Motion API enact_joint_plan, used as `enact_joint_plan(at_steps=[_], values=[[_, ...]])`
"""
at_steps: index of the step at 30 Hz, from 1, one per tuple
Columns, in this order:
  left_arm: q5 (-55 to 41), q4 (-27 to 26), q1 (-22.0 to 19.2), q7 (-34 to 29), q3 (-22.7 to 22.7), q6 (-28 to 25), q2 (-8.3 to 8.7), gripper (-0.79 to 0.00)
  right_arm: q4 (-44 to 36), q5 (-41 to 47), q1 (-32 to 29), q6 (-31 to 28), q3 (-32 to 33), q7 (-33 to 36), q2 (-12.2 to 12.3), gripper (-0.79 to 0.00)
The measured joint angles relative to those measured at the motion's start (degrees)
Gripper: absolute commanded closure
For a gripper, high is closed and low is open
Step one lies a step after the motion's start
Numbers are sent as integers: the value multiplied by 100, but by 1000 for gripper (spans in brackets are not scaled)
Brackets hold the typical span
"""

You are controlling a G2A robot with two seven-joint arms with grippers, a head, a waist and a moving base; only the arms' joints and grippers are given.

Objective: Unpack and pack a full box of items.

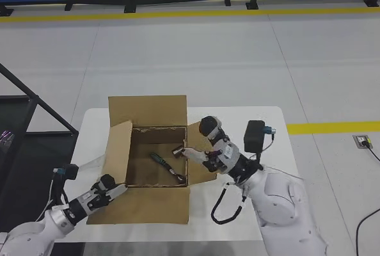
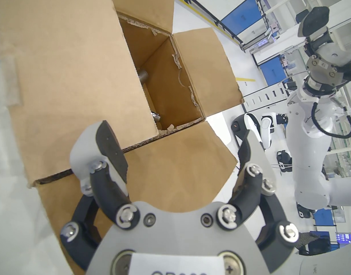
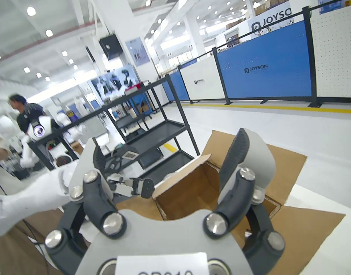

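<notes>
1. Top view: the open cardboard box (image 1: 149, 110) holds at least 2 items, a dark-handled tool (image 1: 162, 162) and a metal cylinder (image 1: 177, 152), so unpacking looks unfinished.
2. Left wrist view: the left gripper (image 2: 175, 133) is spread wide and empty at the box's near-left corner.
3. Right wrist view: the right gripper (image 3: 168, 141) is spread and empty over the box's right side.

White table (image 1: 235, 116), lower middle of the top view. Carries one open cardboard box (image 1: 148, 110), set left of centre. Back flap laid flat toward the upper edge, front flap spread flat toward the lower edge, left flap tilted up, right flap out toward the frame's right. Bare white top right of the box and in a narrow strip along its left.
</notes>
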Motion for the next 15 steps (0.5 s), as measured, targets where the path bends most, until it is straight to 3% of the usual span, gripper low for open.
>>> enact_joint_plan(at_steps=[5,8,15], values=[[182,110,-224,-99,264,230,6,-785,220,1846,44,848,526,1320,125,-785],[198,199,-349,-123,379,410,7,-785,430,2499,148,1296,819,1863,195,-785],[222,303,-534,2,569,924,-4,-785,1092,2777,495,2446,1040,2447,308,-785]])
